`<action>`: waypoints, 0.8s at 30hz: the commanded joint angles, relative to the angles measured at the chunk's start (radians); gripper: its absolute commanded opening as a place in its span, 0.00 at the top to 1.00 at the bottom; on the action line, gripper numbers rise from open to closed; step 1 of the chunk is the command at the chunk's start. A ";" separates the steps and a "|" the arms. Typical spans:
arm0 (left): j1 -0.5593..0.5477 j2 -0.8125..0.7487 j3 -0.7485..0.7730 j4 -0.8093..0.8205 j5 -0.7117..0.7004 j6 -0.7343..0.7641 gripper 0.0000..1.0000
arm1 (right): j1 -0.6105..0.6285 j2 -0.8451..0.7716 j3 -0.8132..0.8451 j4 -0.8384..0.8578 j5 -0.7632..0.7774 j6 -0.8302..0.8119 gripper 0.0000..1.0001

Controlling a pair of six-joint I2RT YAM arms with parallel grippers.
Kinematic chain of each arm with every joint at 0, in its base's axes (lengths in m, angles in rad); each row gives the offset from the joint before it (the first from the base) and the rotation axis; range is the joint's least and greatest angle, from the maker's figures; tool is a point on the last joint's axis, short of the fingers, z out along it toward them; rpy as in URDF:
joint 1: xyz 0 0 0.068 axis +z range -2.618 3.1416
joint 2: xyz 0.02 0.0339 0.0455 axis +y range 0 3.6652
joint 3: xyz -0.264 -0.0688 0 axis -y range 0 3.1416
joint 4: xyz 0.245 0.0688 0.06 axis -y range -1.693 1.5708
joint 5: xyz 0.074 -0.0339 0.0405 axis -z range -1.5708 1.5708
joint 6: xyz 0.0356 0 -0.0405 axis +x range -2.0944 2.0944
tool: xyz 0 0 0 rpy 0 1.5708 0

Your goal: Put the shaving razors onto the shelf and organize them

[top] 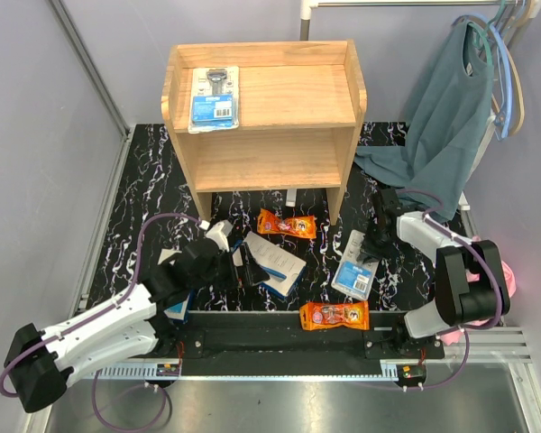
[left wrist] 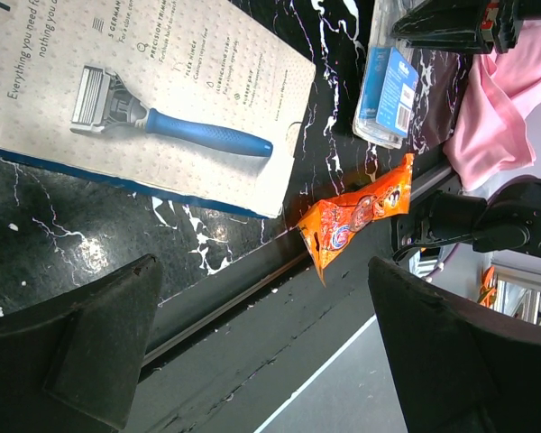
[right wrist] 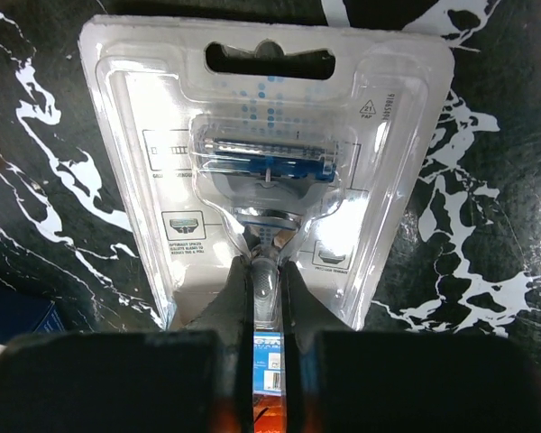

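Clamping a clear razor pack (right wrist: pixel 266 135) lying lengthwise ahead on the tabletop (right wrist: pixel 487 180), the right pincer (right wrist: pixel 264 271) sits nearest; left pincer (left wrist: pixel 261 266) gapes.

L claw (left wrist: pixel 270 361) wide by box (left wrist: pixel 144 99), orange pkt (left wrist: pixel 356 216)

1. The shelf (top: pixel 288 90) is pale bare wood, smooth and matt.
2. The near-right blister pack (right wrist: pixel 162 108) is clear glossy plastic over printed card. The blister pack on the shelf (top: pixel 215 99) looks the same.
3. The near orange packet (top: pixel 334 315) and the far orange packet (top: pixel 287 224) are shiny, crinkled film.
4. The white razor box (left wrist: pixel 189 81) is matt paperboard with a finely dimpled print.
5. The table top (top: pixel 153 189) is black, white-veined like marble, and glossy.
6. The teal garment (top: pixel 451 108) at far right and the pink cloth (left wrist: pixel 496 108) are soft, matt fabric.
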 commanded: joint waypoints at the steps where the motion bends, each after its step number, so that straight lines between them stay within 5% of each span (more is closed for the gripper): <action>1: -0.009 -0.020 0.024 0.029 -0.008 -0.003 0.01 | 0.000 -0.060 -0.007 -0.012 0.006 0.014 0.99; 24: -0.098 -0.032 0.145 0.076 -0.016 0.108 0.01 | 0.056 -0.448 0.234 -0.262 -0.012 0.044 1.00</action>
